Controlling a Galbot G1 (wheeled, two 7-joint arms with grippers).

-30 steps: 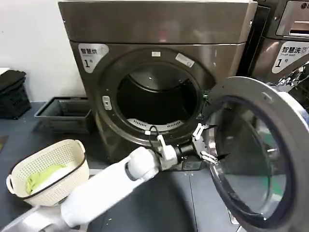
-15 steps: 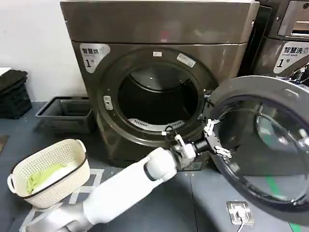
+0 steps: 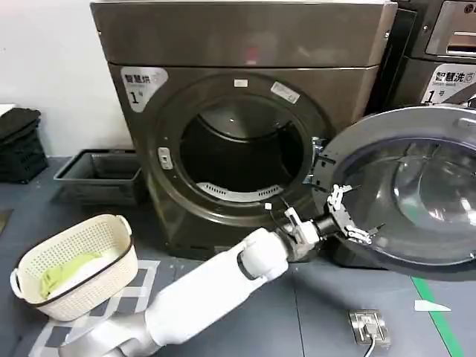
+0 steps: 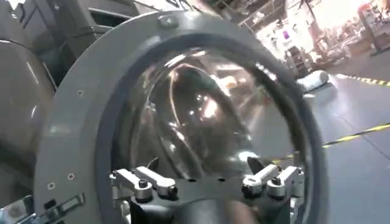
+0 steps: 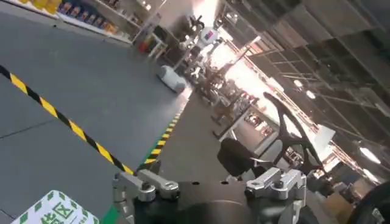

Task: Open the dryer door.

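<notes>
In the head view, our left pincer (image 3: 348, 217) reaches across to the inner rim of the dryer door (image 3: 416, 186), fingers spread apart and pressing at the door's lower edge rather than clamped on anything. Over the past second the door has swung farther out to our right, away from the drum opening (image 3: 242, 152), which now stands fully exposed; we judge the opening nearly done, with little push left to give.

In the left wrist view, both fingers (image 4: 149, 181) sit apart against the grey inner ring of the door, whose glass bowl bulges toward us, a contact detail the head view blurs.

In the right wrist view, the right pincer (image 5: 210, 185) hangs idle, fingers apart, facing an open hall floor (image 5: 73, 91).
</notes>
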